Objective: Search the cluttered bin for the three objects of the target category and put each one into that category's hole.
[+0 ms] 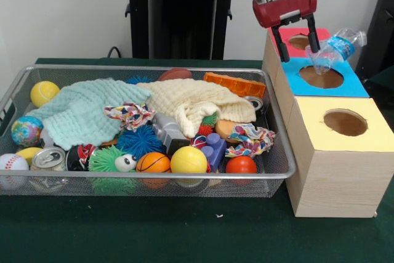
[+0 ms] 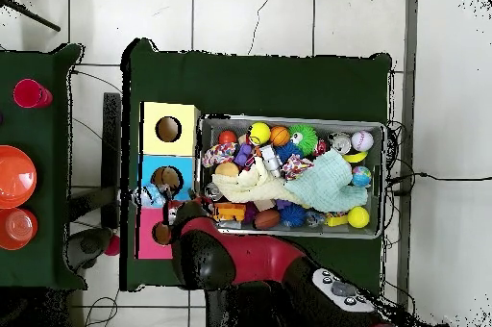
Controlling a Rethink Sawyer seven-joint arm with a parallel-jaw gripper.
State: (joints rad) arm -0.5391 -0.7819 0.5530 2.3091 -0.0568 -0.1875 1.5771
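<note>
Open end effector point(image 1: 296, 46) above blue hole point(image 1: 321, 77) (bottle point(image 1: 332, 48) tilted).

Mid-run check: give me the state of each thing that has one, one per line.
gripper: open, above the boxes, holding nothing
plastic bottle: tilted, base down at the blue hole, free of the fingers
blue hole: bottle at its rim
yellow hole: empty
soda can: upright in the bin

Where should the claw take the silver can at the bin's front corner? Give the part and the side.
Grip the can across its round side wall, just under the rim, coming straight down from above. It seems to stand upright with its lid facing up, while the baseball, other toys and the bin's mesh wall crowd its sides, so likely only the top is free.
</note>
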